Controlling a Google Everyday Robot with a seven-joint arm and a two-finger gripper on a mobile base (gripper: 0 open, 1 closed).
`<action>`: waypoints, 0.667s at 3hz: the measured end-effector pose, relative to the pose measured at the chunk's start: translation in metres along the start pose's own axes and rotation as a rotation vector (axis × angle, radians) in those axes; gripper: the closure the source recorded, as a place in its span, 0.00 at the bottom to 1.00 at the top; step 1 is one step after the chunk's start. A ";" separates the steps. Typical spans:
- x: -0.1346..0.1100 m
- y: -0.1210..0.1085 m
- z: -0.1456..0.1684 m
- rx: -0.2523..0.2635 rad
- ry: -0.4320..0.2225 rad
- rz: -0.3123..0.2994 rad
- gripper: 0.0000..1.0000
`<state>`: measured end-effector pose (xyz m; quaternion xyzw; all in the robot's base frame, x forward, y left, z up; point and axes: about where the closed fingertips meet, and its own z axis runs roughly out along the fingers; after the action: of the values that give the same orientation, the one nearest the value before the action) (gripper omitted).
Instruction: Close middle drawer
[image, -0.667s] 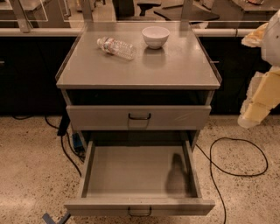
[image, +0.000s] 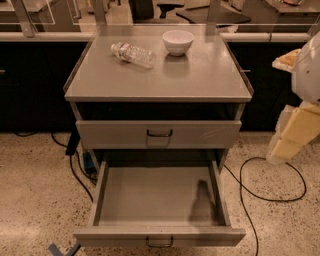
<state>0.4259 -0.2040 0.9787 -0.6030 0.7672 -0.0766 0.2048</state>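
The middle drawer (image: 159, 200) of the grey metal cabinet is pulled far out toward me. Its plain grey tray is empty and its small dark bar handle (image: 160, 242) is at the bottom edge of the view. The top drawer (image: 159, 134) above it is shut, with its own dark handle. My gripper (image: 287, 142), pale and yellowish, hangs at the right edge of the view. It is to the right of the cabinet, level with the top drawer, and touches nothing.
A plastic bottle (image: 132, 54) lies on its side and a white bowl (image: 178, 42) stands on the cabinet top (image: 200, 80). Black cables (image: 260, 185) loop on the speckled floor right of the cabinet, and more run at the left (image: 75, 165).
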 end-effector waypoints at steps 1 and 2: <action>0.015 0.024 0.033 -0.057 -0.020 0.033 0.00; 0.024 0.051 0.073 -0.140 -0.027 0.063 0.00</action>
<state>0.4052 -0.2044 0.8888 -0.5922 0.7866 -0.0080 0.1746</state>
